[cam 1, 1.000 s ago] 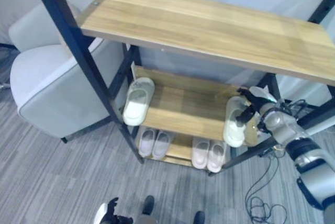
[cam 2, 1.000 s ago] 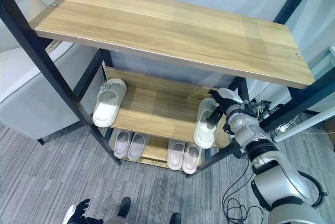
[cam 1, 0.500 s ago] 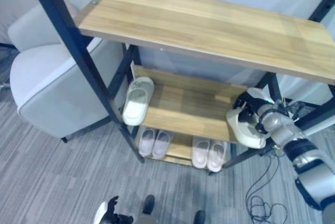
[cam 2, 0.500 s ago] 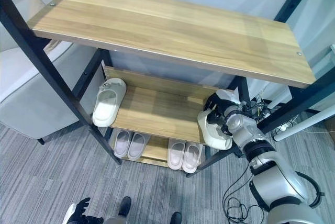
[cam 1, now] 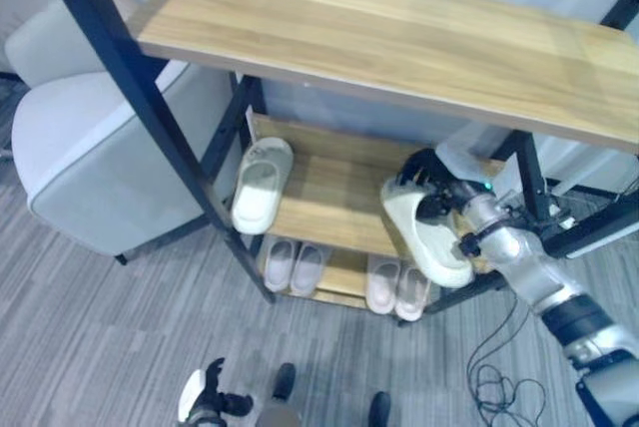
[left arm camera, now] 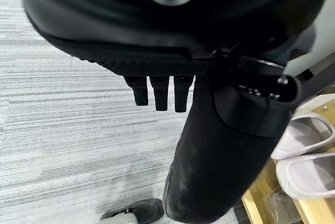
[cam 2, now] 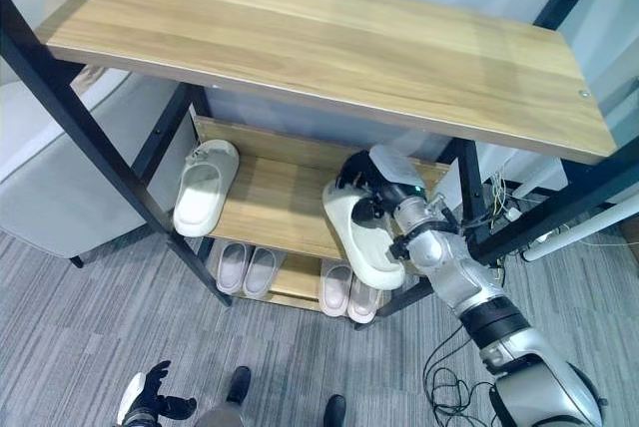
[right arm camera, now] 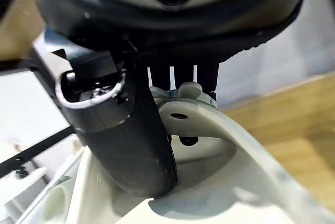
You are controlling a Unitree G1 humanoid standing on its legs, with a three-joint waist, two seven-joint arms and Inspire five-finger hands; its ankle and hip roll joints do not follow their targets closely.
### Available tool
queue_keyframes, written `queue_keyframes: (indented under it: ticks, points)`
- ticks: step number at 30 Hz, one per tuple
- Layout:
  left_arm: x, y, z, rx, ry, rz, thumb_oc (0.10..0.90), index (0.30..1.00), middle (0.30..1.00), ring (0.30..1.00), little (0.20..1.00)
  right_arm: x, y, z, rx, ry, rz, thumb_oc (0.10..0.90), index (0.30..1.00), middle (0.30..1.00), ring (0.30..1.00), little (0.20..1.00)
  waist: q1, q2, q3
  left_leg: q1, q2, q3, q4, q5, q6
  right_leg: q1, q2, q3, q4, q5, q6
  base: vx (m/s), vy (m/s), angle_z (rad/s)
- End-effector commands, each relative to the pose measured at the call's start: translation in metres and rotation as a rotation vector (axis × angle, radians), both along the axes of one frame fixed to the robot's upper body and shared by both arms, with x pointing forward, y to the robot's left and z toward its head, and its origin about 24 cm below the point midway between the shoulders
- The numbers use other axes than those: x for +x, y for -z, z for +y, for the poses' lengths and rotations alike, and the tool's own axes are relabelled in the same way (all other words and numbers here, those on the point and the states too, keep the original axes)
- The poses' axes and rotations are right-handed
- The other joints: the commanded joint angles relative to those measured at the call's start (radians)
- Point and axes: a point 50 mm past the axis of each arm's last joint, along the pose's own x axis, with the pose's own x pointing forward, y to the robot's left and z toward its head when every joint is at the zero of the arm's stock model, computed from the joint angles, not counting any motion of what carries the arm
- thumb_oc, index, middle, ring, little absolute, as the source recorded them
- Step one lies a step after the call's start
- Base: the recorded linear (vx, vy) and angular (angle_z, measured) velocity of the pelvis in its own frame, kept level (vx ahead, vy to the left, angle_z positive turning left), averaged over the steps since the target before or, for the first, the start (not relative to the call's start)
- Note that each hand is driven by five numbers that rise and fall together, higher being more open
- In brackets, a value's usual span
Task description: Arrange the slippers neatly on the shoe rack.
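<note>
Nearest, low by the floor, the left hand [cam 1: 205, 402] hangs idle, its fingers [left arm camera: 158, 92] open with nothing in them. Further in, on the rack's bottom shelf, two pairs of pale slippers [cam 1: 295, 266] sit side by side. Above them the right hand [cam 2: 384, 193] grips a cream slipper [cam 1: 427, 237] by the strap, thumb [right arm camera: 131, 135] pressed inside the shoe and fingers hooked over the strap's outer face. This slipper is held clear of the middle shelf [cam 1: 339, 203], near its right end, slanted and jutting past the front edge. Its mate [cam 1: 262, 185] lies at the shelf's left end, well apart. The slipper looks light and rubbery, likely bendy at the sole yet firm at the strap, so the strap seems the soundest hold. Beyond, the top shelf [cam 2: 329, 43] is bare wood.
</note>
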Motion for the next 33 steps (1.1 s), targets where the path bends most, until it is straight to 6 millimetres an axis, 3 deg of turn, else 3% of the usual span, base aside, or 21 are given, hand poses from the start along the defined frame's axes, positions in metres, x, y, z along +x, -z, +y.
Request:
queue_keyframes:
  ticks: [1,8,11,17,18,19,24,28,33]
  points:
    - [0.02,-0.013,0.013,0.087,0.038,-0.084,0.8,0.9,0.9,0.9,0.9,0.012,-0.087,0.02,0.01,-0.048,-0.348,0.4,0.3,0.3,0.3,0.3,0.04,-0.023,-0.017,0.067,-0.074,0.048,-0.007,-0.118,0.078,0.007,-0.017,0.044,0.015,-0.028,0.048,-0.02,0.018,0.14]
    - [0.027,-0.019,0.025,0.122,-0.003,-0.105,0.8,0.9,0.9,0.9,0.9,0.034,-0.108,0.028,0.194,0.024,-0.362,0.4,0.3,0.3,0.3,0.3,0.079,-0.052,0.003,0.04,-0.076,0.03,-0.007,-0.109,0.084,-0.005,-0.015,0.031,0.014,-0.019,0.05,0.0,0.021,0.09]
    - [0.023,-0.019,0.033,0.141,-0.028,-0.091,0.8,0.9,0.9,0.9,0.9,0.041,-0.112,0.019,0.369,0.06,-0.338,0.4,0.3,0.3,0.3,0.3,0.102,-0.064,0.012,0.021,-0.082,0.012,-0.007,-0.106,0.086,-0.01,-0.018,0.016,0.018,-0.018,0.053,0.03,0.032,0.25]
    - [0.022,-0.02,0.039,0.147,-0.053,-0.087,0.8,0.9,0.9,0.9,0.9,0.047,-0.12,0.007,0.483,0.085,-0.316,0.4,0.3,0.3,0.3,0.3,0.129,-0.068,0.02,-0.006,-0.098,-0.029,-0.007,-0.099,0.09,-0.017,-0.033,-0.025,0.028,-0.019,0.059,0.04,0.043,0.23]
    - [0.022,-0.02,0.039,0.147,-0.053,-0.087,0.8,0.9,0.9,0.9,0.9,0.047,-0.12,0.007,0.483,0.084,-0.316,0.482,0.422,0.422,0.422,0.422,0.129,-0.068,0.02,-0.006,-0.098,-0.029,-0.007,-0.099,0.09,-0.017,-0.033,-0.025,0.028,-0.019,0.059,0.02,0.029,0.29]
    - [0.021,-0.019,0.038,0.143,-0.056,-0.082,0.8,0.9,0.9,0.9,0.9,0.047,-0.12,0.005,0.501,0.087,-0.31,0.8,0.9,0.9,0.9,0.9,0.131,-0.068,0.021,-0.009,-0.1,-0.034,-0.007,-0.099,0.091,-0.018,-0.036,-0.031,0.029,-0.018,0.06,0.03,0.041,0.22]
    - [0.021,-0.017,0.035,0.131,-0.058,-0.08,0.8,0.9,0.9,0.9,0.9,0.047,-0.119,0.003,0.504,0.085,-0.299,0.8,0.9,0.9,0.9,0.9,0.133,-0.064,0.022,-0.016,-0.111,-0.05,-0.007,-0.099,0.095,-0.021,-0.046,-0.045,0.043,-0.019,0.062,0.02,0.032,0.12]
    - [0.031,-0.025,0.04,0.159,-0.038,-0.111,0.8,0.9,0.9,0.9,0.9,0.044,-0.117,0.009,0.54,0.014,-0.257,0.8,0.9,0.9,0.9,0.9,0.127,-0.06,0.021,-0.01,-0.114,-0.055,-0.006,-0.103,0.097,-0.017,-0.054,-0.054,0.052,-0.022,0.063,0.01,0.018,0.0]
    - [0.048,-0.031,0.032,0.149,0.006,-0.158,0.8,0.9,0.9,0.9,0.9,0.041,-0.115,0.005,0.546,-0.027,-0.229,0.8,0.9,0.9,0.9,0.9,0.115,-0.055,0.019,-0.015,-0.12,-0.061,-0.007,-0.1,0.095,-0.021,-0.062,-0.066,0.058,-0.026,0.061,-0.01,0.007,0.11]
